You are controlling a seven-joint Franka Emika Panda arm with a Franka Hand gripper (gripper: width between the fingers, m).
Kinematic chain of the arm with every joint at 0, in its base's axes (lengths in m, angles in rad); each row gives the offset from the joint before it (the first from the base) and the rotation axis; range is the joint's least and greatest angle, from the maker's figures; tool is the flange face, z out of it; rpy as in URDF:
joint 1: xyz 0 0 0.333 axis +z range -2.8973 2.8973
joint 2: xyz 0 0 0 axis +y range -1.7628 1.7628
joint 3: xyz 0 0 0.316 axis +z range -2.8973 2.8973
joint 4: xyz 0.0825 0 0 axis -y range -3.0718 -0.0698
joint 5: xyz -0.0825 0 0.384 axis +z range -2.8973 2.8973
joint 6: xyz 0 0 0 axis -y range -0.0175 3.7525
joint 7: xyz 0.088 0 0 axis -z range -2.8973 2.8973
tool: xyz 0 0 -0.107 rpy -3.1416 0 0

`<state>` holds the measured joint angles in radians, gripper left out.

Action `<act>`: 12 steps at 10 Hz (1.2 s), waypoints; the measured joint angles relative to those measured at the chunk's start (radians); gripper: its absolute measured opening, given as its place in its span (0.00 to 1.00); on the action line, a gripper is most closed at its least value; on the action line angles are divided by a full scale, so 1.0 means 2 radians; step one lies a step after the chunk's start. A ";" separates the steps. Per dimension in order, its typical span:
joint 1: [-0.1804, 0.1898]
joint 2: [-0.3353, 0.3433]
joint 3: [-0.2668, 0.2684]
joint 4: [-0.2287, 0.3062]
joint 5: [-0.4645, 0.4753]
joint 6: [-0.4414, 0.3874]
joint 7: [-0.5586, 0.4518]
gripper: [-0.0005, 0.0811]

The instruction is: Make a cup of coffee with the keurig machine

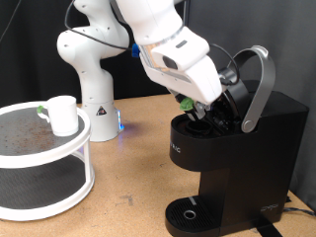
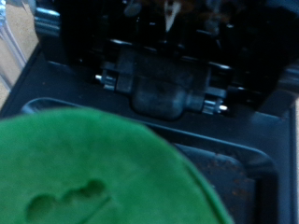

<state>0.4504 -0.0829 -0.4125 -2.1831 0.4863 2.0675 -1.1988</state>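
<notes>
A: Where is the gripper (image 1: 200,107) at this moment?

B: It is down at the open top of the keurig machine (image 1: 232,158), on the exterior view's right. The silver-grey lid handle (image 1: 259,84) is lifted and curves up just behind the hand. A bit of green (image 1: 185,102) shows at the fingers, beside the dark opening.

A: Is the pincer clamped on that green thing?

B: Yes. In the exterior view it shows at the fingers. In the wrist view a large blurred green top of the pod (image 2: 93,173) fills the lower part and hides them, with the black inside of the machine behind it.

A: And the cup?

B: The cup (image 1: 61,115) stands upright on the upper level of a round white two-level rack (image 1: 49,158) at the exterior view's left, well apart from the machine.

A: What else is around?

B: The white robot base (image 1: 87,74) stands between rack and machine, on a wooden table (image 1: 138,158). The circular drip tray (image 1: 186,212) has nothing on it.
</notes>
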 joint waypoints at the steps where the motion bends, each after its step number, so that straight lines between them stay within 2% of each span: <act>1: 0.000 0.003 0.005 -0.005 0.000 0.008 0.001 0.59; 5: 0.000 0.006 0.016 -0.018 -0.007 0.028 0.007 0.59; 12: 0.000 0.021 0.021 -0.018 -0.017 0.053 0.025 0.59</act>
<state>0.4507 -0.0416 -0.3702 -2.2197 0.4525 2.1727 -1.1478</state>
